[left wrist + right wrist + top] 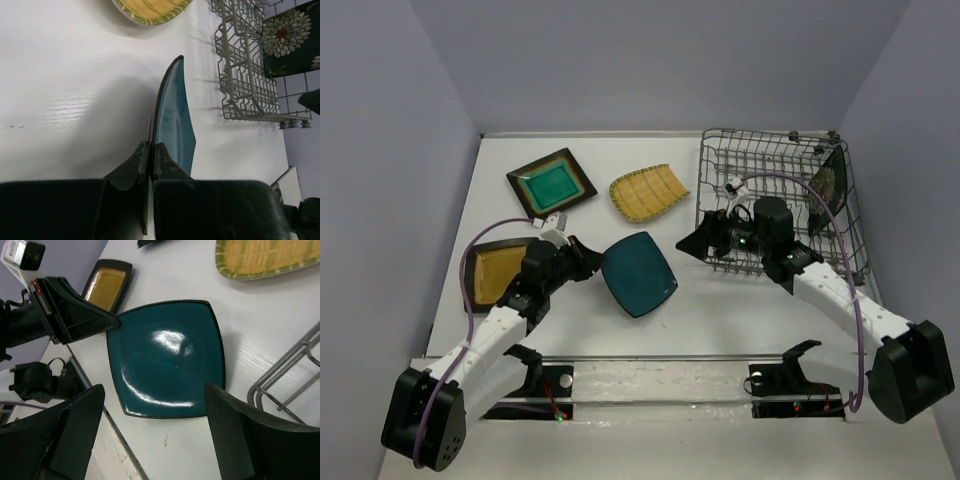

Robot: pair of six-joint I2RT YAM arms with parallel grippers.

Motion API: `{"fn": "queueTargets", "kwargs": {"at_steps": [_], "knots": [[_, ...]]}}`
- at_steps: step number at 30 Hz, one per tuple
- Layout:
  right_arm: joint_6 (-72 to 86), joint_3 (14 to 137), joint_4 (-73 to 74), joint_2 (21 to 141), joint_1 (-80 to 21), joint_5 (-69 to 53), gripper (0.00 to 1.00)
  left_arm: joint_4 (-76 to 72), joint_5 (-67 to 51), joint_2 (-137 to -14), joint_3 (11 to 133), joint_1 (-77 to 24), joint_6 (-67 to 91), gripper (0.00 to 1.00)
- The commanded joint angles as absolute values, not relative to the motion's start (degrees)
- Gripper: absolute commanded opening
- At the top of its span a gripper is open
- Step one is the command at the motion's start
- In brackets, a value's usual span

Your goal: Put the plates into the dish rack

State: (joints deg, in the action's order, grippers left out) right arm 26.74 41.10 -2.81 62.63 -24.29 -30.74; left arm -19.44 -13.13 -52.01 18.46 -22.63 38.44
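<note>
Fingers of the left gripper (588,262) clamp the plain teal plate (639,273) by its left edge; it extends frame-right toward the dish rack (760,150). Right gripper (698,243) fingers spread, empty.

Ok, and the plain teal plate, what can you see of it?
The teal plate is squarish with rounded corners, a glossy teal face and a thin dark rim; it looks like glazed ceramic. It is face up between the mustard plate and the dish rack. The left gripper is shut on its left edge, one finger each side. The right gripper hangs open above it, not touching. It is clear of the table.
</note>
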Motion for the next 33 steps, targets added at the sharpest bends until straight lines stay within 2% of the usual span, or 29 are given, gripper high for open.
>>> {"fn": "queueTargets", "kwargs": {"at_steps": [1, 11, 21, 24, 27, 31, 32, 33], "knots": [[24.2, 45.3, -11.1, 67.0, -26.3, -37.9, 0.86, -21.4, -20.4, -46.4, 25.1, -20.9, 40.2, 0.05], [22.3, 51.8, -11.0, 77.6, -26.8, -41.3, 0.86, -19.5, -28.5, -41.7, 31.4, -15.5, 42.8, 0.05], [21.4, 52.4, -9.6, 79.6, -26.8, -39.0, 0.91, -21.1, -33.1, -40.3, 36.3, -14.3, 46.0, 0.06], [21.1, 52.1, -9.6, 80.1, -27.4, -40.9, 0.91, -23.4, -35.1, -40.7, 36.9, -14.3, 47.5, 0.05], [22.5, 51.4, -12.3, 80.8, -27.4, -48.0, 0.9, -24.5, -35.9, -41.0, 37.4, -14.3, 48.3, 0.06], [29.1, 48.7, -22.5, 81.9, -28.6, -55.2, 0.8, -27.4, -37.7, -41.0, 38.0, -14.3, 49.7, 0.06], [31.2, 47.6, -25.8, 81.9, -28.6, -56.3, 0.76, -27.4, -37.7, -41.0, 38.1, -14.3, 49.8, 0.05], [33.6, 45.6, -32.9, 82.0, -28.6, -57.5, 0.67, -27.5, -37.8, -41.0, 38.2, -14.3, 49.7, 0.06]]}}
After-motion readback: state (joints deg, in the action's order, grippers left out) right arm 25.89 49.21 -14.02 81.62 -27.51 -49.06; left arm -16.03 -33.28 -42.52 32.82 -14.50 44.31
